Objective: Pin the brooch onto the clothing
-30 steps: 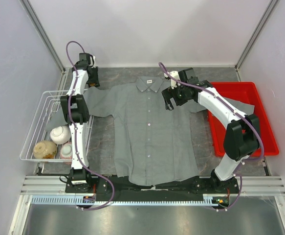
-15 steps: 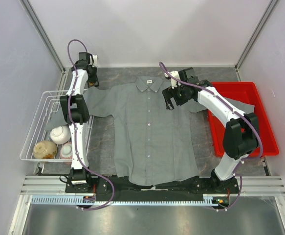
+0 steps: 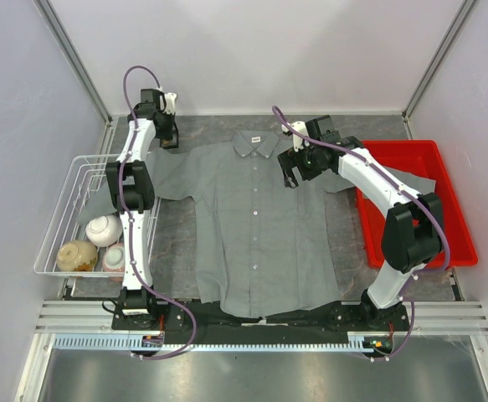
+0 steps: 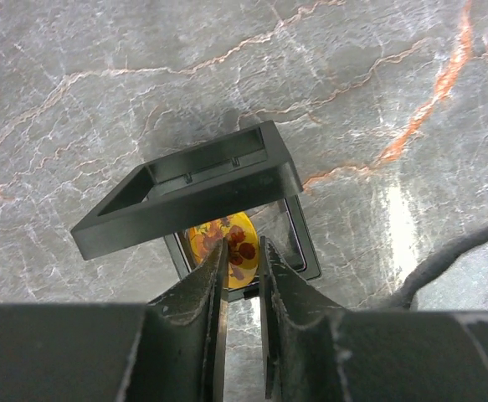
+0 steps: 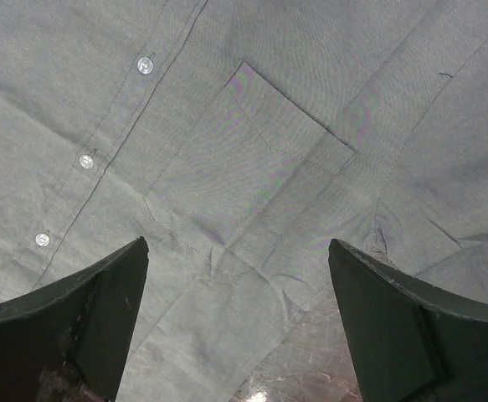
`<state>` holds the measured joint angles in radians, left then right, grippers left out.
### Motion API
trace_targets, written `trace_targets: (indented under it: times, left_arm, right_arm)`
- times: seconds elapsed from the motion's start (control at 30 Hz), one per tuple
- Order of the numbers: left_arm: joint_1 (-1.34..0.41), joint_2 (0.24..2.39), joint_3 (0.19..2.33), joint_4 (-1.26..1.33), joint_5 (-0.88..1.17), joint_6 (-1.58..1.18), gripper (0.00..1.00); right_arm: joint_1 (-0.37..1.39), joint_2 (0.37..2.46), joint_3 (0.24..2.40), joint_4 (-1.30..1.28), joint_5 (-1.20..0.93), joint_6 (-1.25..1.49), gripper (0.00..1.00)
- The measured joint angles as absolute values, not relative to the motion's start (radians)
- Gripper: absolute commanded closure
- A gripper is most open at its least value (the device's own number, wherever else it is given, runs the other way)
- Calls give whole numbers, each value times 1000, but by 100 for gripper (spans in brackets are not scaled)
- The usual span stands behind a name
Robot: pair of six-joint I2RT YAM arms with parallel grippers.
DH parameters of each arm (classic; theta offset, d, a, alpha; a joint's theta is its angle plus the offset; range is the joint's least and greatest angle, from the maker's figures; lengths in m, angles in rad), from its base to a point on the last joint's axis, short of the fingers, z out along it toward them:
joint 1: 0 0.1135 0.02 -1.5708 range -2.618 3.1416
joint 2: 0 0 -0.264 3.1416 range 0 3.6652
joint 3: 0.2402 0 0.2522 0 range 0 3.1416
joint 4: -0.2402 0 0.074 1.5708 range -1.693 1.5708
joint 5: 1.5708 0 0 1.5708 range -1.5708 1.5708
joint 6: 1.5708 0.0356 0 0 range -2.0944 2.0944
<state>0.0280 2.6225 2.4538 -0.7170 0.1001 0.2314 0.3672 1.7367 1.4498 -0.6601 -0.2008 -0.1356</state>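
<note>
Orange-gold with dark red marks, the brooch (image 4: 213, 233) lies in the base of a small black case (image 4: 189, 188) whose lid is tilted up. The case sits on the grey veined stone worktop (image 4: 352, 100) at the far left corner, apart from the shirt. The left gripper (image 4: 242, 251) is right at the brooch with its jaws drawn narrow. A slim gap shows between them, and the ornament is partly hidden behind one fingertip. I cannot tell whether they are pinching it or only poised over it.

The grey button-front shirt (image 3: 260, 226) is spread flat, collar toward the far side. The right gripper (image 5: 237, 247) hovers over the shirt's chest pocket (image 5: 252, 184) with its jaws spread wide and nothing in them. A row of pale buttons (image 5: 146, 64) runs just beside the pocket.

As I judge it, the task is at an early stage: the brooch has not left its case. Lifting it, carrying it across to the shirt and fastening it to the cloth all remain. The pocket area looks like the likely spot.
</note>
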Motion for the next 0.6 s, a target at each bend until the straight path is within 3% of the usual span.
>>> trace_targets:
  times: [0.6]
  left_arm:
    - [17, 2536, 2329, -635, 41, 230, 98]
  right_arm:
    - [363, 1736, 1449, -659, -202, -135, 4]
